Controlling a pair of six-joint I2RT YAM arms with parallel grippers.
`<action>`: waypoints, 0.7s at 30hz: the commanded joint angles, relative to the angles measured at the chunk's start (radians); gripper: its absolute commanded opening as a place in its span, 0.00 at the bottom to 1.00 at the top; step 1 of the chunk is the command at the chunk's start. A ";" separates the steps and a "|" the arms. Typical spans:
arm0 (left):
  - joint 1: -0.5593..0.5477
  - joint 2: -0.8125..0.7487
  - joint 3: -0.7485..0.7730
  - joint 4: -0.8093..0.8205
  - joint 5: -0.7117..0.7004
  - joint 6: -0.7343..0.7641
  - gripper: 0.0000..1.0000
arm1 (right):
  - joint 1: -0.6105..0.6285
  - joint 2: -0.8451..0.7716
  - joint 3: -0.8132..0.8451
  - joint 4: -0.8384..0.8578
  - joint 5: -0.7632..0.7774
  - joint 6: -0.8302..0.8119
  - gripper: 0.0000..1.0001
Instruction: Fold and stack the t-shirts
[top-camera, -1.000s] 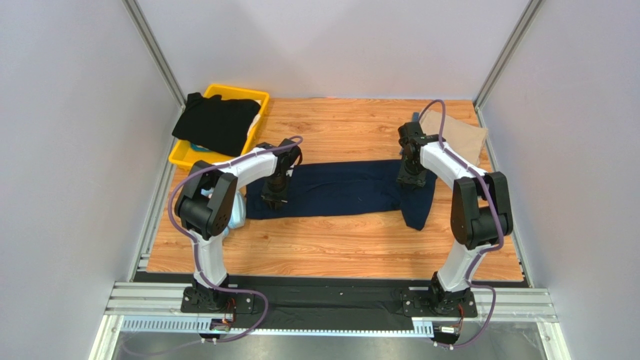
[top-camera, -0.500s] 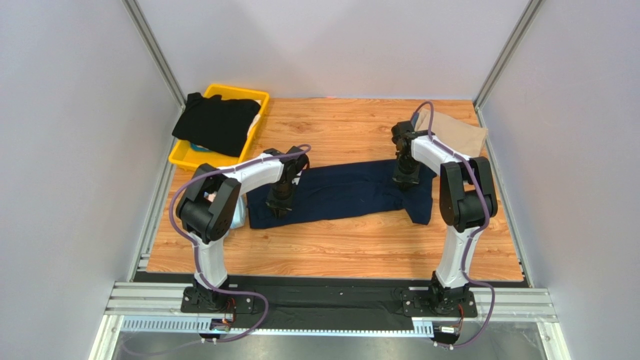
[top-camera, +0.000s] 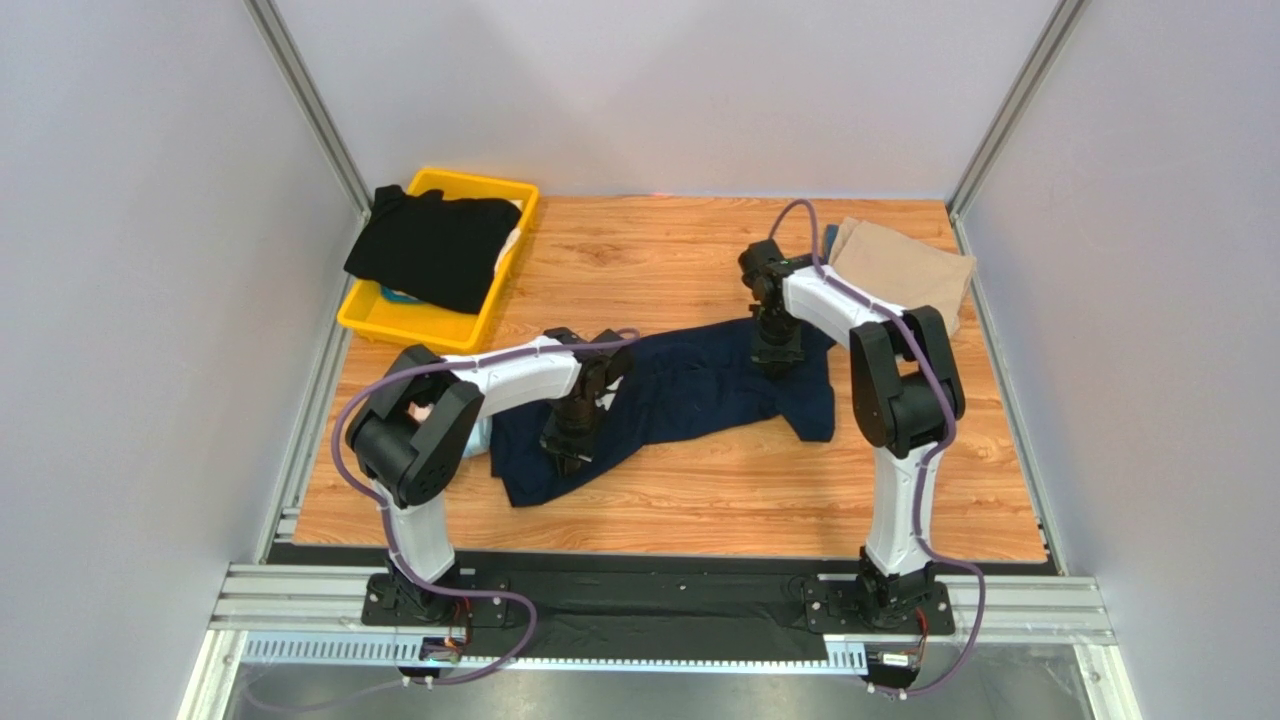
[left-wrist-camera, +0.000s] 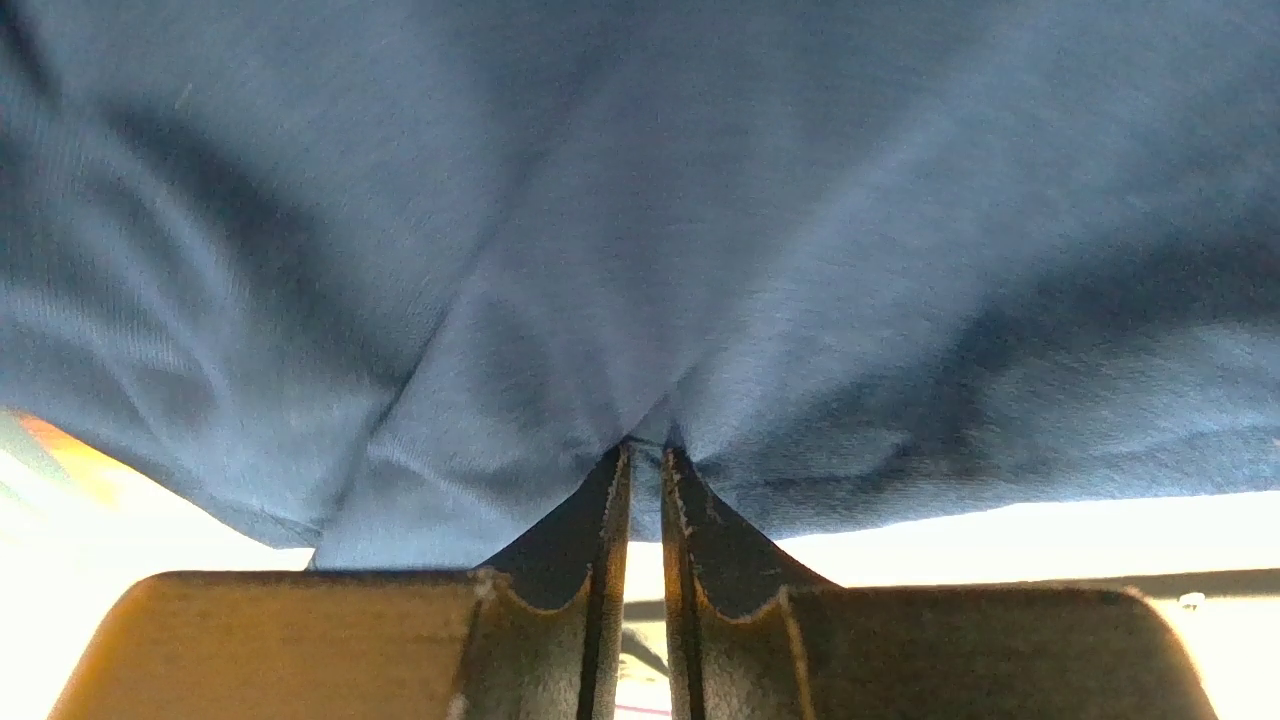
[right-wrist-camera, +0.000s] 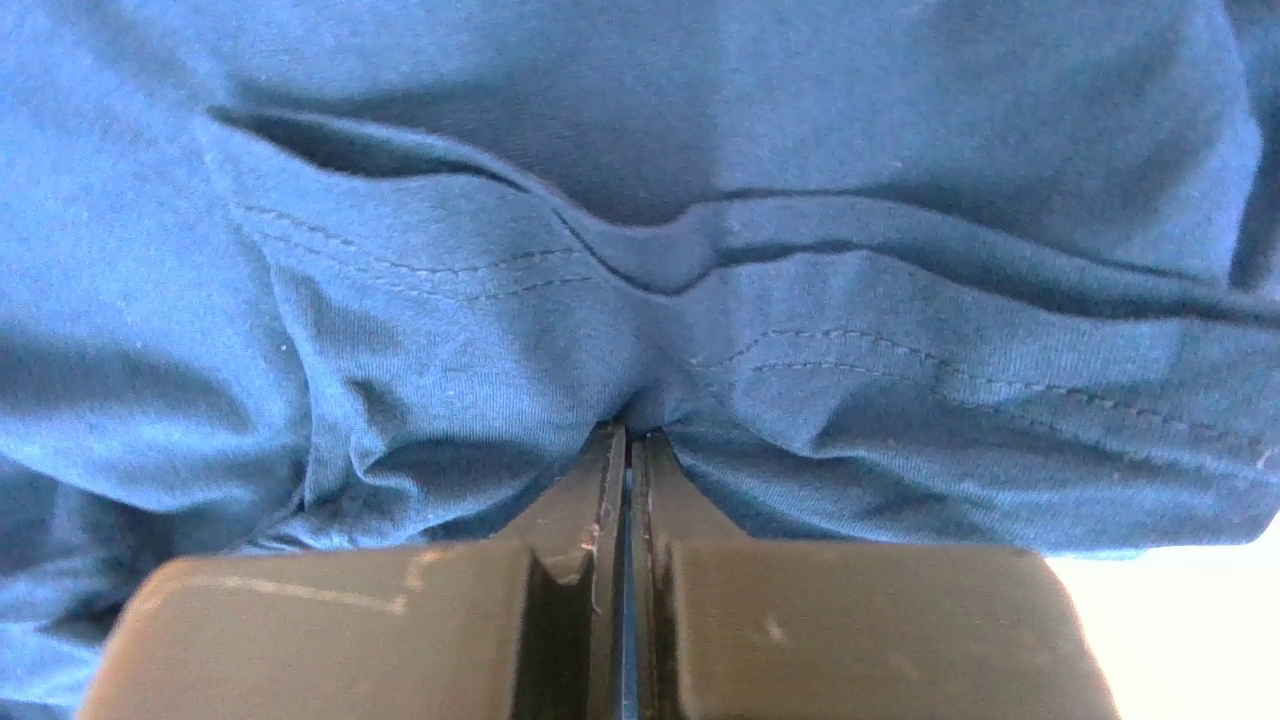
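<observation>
Across the middle of the wooden table (top-camera: 676, 255) lay the navy t-shirt (top-camera: 706, 393), bunched and slanting from the near left to the far right. Its near-left end lay mostly flat, and the far-right end was spread wider, with one flap reaching toward the near edge.

At the near-left end the left gripper (left-wrist-camera: 643, 450) was pinched on a gather of the navy cloth. The wrist view showed the two fingers drawn almost together with a thin slit between them. Fabric puckered into folds at the tips, and bright light showed under the cloth's edge.

At the far-right end the right gripper (right-wrist-camera: 627, 435) was clamped on the same shirt. Its fingers were pressed together on a fold beside a double-stitched hem, with cloth filling the view above them.

At the far-right corner the tan t-shirt (top-camera: 906, 270) lay folded on top of a blue folded cloth, apart from the navy one.

At the far-left corner the black t-shirt (top-camera: 436, 248) was draped over the yellow bin (top-camera: 368, 312), spilling past its left rim.
</observation>
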 joint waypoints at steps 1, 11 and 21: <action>-0.048 -0.026 -0.051 0.025 0.056 -0.041 0.19 | 0.095 0.112 0.071 0.001 -0.113 -0.006 0.00; -0.098 -0.080 -0.098 0.019 0.070 -0.062 0.19 | 0.123 0.264 0.376 -0.105 -0.111 -0.030 0.01; -0.122 -0.109 -0.083 0.007 0.095 -0.073 0.18 | 0.091 0.477 0.753 -0.225 -0.058 -0.058 0.15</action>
